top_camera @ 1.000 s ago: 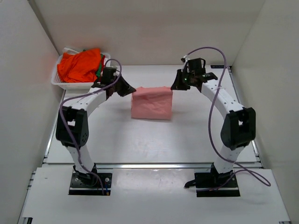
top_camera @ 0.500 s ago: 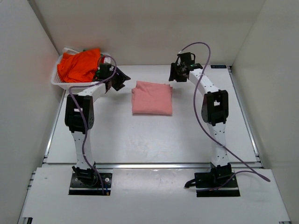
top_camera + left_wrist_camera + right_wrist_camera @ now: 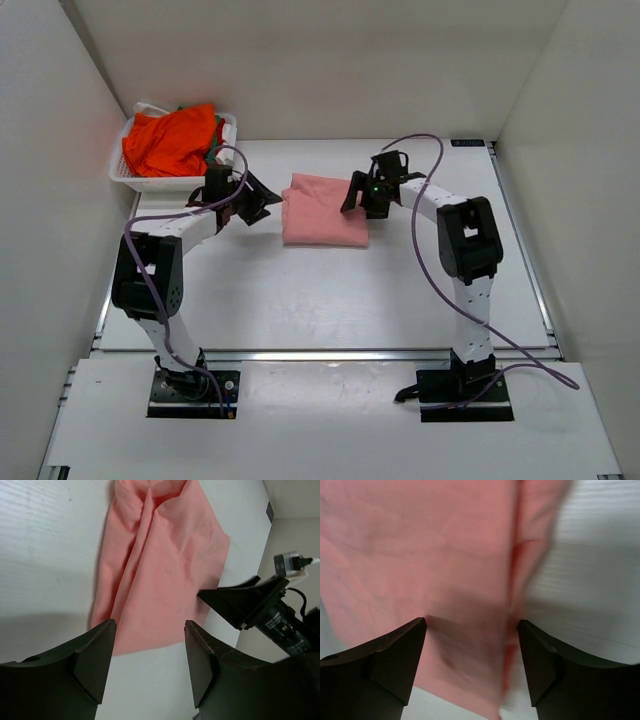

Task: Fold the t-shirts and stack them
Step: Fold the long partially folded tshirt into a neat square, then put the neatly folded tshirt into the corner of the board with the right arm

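R gripper [image 3: 351, 196] dropped over pink t-shirt [image 3: 322, 218] edge; L gripper [image 3: 264, 201] just beside.

basket [image 3: 122, 172]: white, slotted, far-left corner by wall | table [image 3: 330, 300]: white | walls: plain white

Both arms reach forward, forearms angled inward. The left end effector [image 3: 258, 197] and the right end effector [image 3: 356, 194] face each other, held low, fingers spread wide apart.

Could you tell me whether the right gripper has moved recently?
Yes. The right gripper came away from the white table's far edge, over the salmon-pink folded cloth shirt.
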`<state>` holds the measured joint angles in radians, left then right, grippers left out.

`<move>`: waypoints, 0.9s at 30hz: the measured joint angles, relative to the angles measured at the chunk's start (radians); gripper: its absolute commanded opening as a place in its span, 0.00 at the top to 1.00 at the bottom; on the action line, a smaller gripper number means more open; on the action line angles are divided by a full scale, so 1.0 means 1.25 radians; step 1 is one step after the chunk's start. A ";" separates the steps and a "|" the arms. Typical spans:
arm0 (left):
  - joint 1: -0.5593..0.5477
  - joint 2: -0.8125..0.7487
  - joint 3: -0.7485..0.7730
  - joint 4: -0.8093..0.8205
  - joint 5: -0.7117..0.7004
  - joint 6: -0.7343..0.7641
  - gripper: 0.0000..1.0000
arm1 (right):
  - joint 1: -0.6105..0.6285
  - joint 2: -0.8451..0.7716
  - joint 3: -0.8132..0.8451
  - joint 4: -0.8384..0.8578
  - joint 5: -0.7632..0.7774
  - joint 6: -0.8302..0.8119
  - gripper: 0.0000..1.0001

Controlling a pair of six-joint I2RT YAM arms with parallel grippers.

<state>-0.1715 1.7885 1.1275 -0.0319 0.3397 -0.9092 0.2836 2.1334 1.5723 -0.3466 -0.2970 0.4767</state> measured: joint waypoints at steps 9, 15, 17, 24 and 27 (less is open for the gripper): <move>0.071 -0.134 -0.071 -0.009 0.031 0.018 0.32 | 0.069 0.195 0.253 -0.052 -0.082 0.028 1.00; 0.094 -0.149 -0.074 -0.009 0.054 0.033 0.32 | 0.034 0.293 0.513 -0.319 0.020 -0.113 1.00; 0.094 -0.149 -0.083 -0.002 0.067 0.036 0.33 | -0.005 0.291 0.525 -0.366 0.081 -0.160 1.00; 0.086 -0.148 -0.104 -0.007 0.106 0.048 0.32 | -0.251 0.235 0.450 -0.367 0.256 -0.298 1.00; 0.083 -0.148 -0.104 -0.010 0.116 0.060 0.32 | -0.344 0.240 0.462 -0.345 0.332 -0.367 1.00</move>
<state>-0.0681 1.6032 0.9974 -0.0448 0.4843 -0.8345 -0.1459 2.4336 2.1498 -0.7780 0.1184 0.0174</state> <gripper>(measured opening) 0.676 0.086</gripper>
